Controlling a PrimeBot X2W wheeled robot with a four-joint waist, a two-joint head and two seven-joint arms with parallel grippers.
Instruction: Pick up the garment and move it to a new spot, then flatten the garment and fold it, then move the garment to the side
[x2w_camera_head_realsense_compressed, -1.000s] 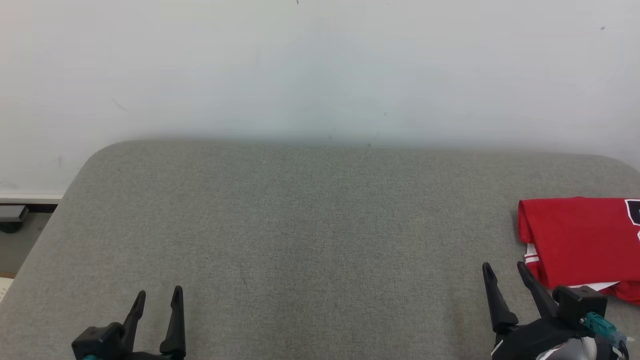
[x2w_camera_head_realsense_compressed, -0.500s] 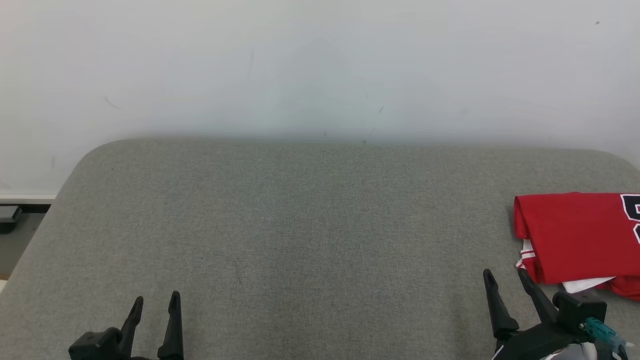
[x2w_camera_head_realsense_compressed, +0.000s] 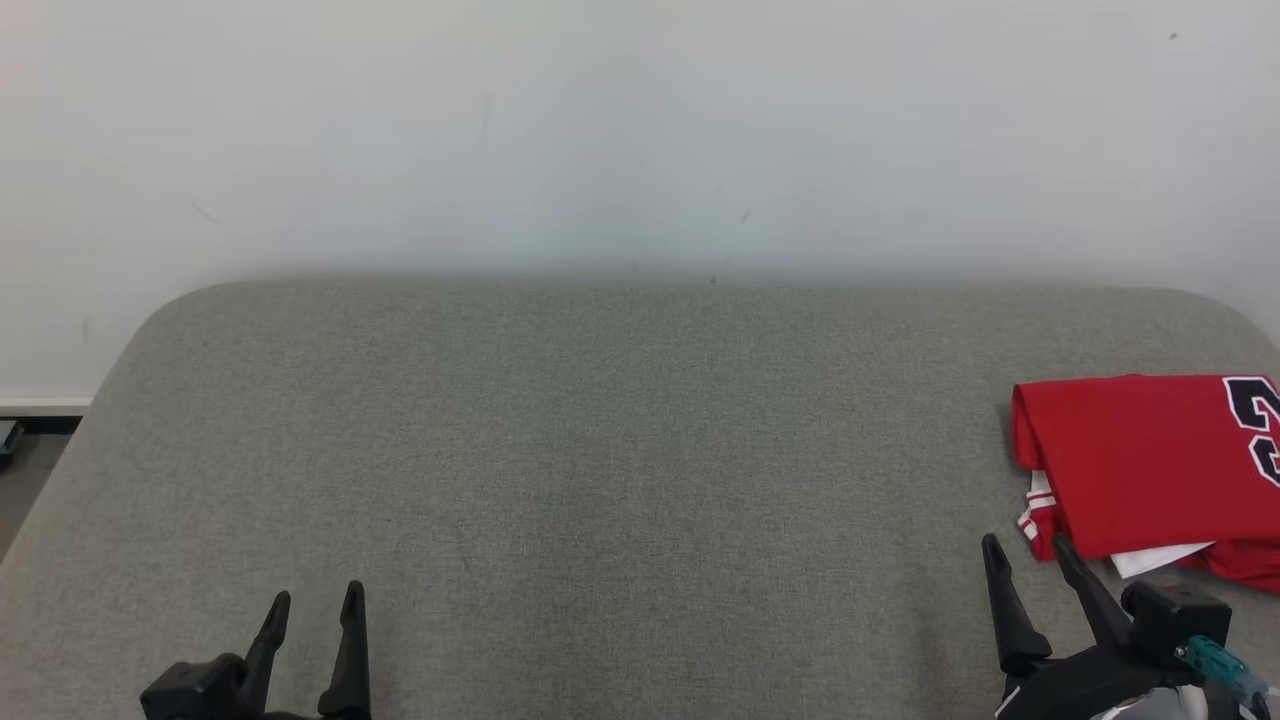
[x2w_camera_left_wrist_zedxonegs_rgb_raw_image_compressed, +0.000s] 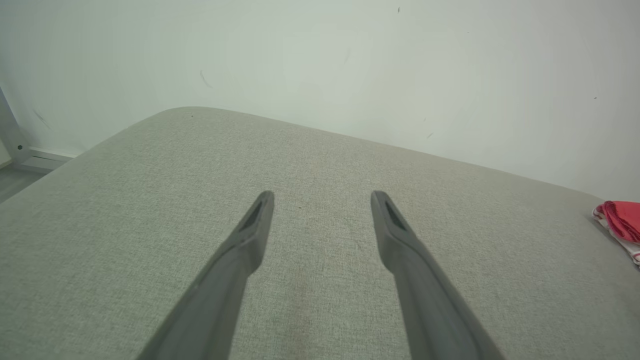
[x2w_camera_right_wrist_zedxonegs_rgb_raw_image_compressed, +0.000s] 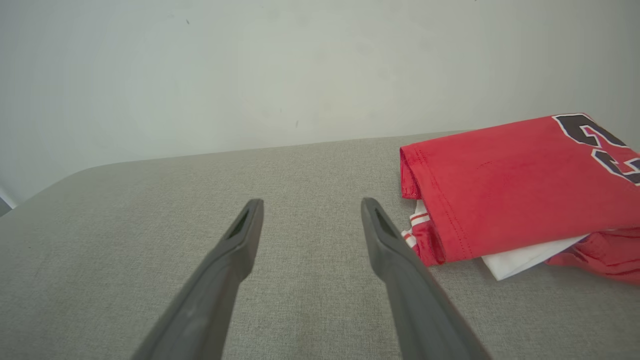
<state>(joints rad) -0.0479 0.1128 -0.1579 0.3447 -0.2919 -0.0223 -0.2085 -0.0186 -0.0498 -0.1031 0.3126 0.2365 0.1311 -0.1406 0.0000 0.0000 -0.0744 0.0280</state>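
The garment (x2w_camera_head_realsense_compressed: 1150, 465) is a folded red jersey with black numerals and white trim, lying at the right edge of the grey cushioned surface (x2w_camera_head_realsense_compressed: 620, 450). From the right wrist it shows as the garment (x2w_camera_right_wrist_zedxonegs_rgb_raw_image_compressed: 510, 185), and its edge (x2w_camera_left_wrist_zedxonegs_rgb_raw_image_compressed: 620, 222) peeks in at the far right of the left wrist view. My right gripper (x2w_camera_head_realsense_compressed: 1030, 555) stands open just in front of and left of the jersey, not touching it. My left gripper (x2w_camera_head_realsense_compressed: 315, 600) is open at the lower left with nothing between its fingers. Both wrist views show the right gripper (x2w_camera_right_wrist_zedxonegs_rgb_raw_image_compressed: 306, 207) and the left gripper (x2w_camera_left_wrist_zedxonegs_rgb_raw_image_compressed: 322, 200) spread wide over bare fabric.
A pale wall (x2w_camera_head_realsense_compressed: 640, 130) rises behind the surface's far edge. The floor and a baseboard (x2w_camera_head_realsense_compressed: 30, 410) show past the rounded left corner. The surface's right end runs out of the head view.
The head camera has swung slightly right, shifting the scene left. Both grippers stay open at the bottom of the view and the jersey lies still.
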